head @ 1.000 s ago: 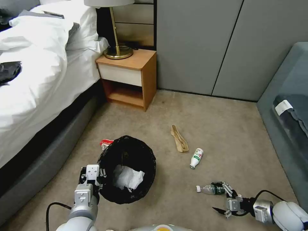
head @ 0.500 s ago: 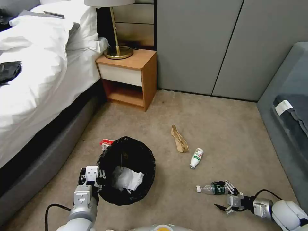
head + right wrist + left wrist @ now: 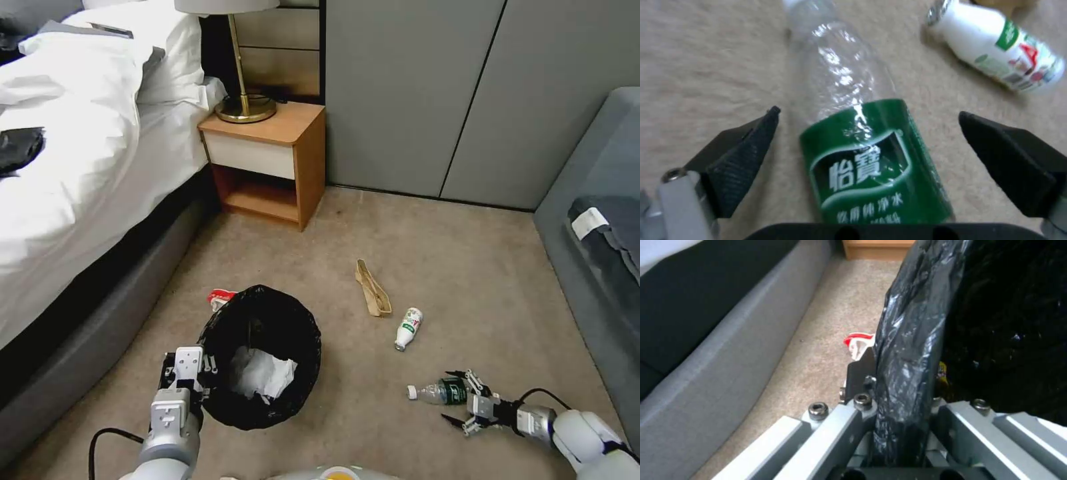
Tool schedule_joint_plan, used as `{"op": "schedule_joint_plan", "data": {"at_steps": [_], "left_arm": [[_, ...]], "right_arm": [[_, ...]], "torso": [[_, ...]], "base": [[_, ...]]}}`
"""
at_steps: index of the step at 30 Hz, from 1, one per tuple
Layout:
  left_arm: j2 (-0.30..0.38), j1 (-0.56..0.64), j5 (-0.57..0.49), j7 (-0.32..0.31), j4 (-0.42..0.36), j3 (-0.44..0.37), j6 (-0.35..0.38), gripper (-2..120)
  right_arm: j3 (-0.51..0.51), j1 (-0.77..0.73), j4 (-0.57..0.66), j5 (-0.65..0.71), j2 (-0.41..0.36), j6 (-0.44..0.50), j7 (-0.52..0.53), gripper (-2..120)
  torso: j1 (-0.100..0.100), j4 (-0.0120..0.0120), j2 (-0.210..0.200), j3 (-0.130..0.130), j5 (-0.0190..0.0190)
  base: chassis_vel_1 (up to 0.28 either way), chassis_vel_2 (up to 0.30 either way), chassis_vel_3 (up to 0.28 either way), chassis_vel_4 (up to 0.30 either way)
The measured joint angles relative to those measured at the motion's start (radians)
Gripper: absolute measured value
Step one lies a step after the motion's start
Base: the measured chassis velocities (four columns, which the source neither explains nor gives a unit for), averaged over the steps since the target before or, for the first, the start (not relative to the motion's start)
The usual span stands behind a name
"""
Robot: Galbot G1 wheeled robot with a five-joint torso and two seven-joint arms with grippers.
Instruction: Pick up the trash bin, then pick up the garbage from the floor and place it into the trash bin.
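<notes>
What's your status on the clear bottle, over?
Left tool shut on trash bin rim. Right tool open, straddling clear bottle on carpet, not gripping. White bottle lies apart. Nothing blocking.

Lined trash bin and scattered litter on the beige carpet

The round trash bin with its black plastic liner holds crumpled white tissue. A red-white packet lies beyond its far-left side. Right of the bin lie a tan peel-like strip, a small white bottle and a clear green-labelled bottle.
</notes>
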Motion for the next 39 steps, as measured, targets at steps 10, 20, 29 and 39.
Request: {"op": "schedule_joint_plan", "data": {"at_steps": [10, 20, 29, 39], "left_arm": [[-0.016, 0.019, 0.035, -0.001, -0.011, 0.0, 0.002, 1], [-0.02, 0.018, 0.042, -0.002, -0.008, 0.004, 0.003, 1], [-0.015, 0.013, 0.039, -0.002, -0.004, 0.005, 0.004, 1], [-0.008, -0.001, 0.032, -0.002, 0.008, 0.01, 0.006, 1]], "right_arm": [[-0.064, 0.127, -0.214, 0.057, 0.047, 0.03, -0.001, 62], [-0.09, 0.117, -0.194, 0.091, 0.048, 0.011, -0.001, 36], [-0.092, 0.08, -0.163, 0.167, 0.045, 0.0, -0.001, 26], [-0.1, -0.126, 0.273, 0.64, -0.005, -0.138, 0.06, 25]], "torso": [[0.0, -0.0012, 0.0, 0.0, -0.0022], [0.0, 0.0004, 0.0, 0.0, -0.0002], [0.0, 0.0002, 0.0, 0.0, 0.0006], [0.0, -0.0001, 0.0, 0.0, 0.0]], "base": [[0.0, 0.0, 0.0, 0.0], [0.0, 0.0, 0.0, 0.0], [0.0, 0.0, 0.0, 0.0], [0.0, 0.0, 0.0, 0.0]]}}
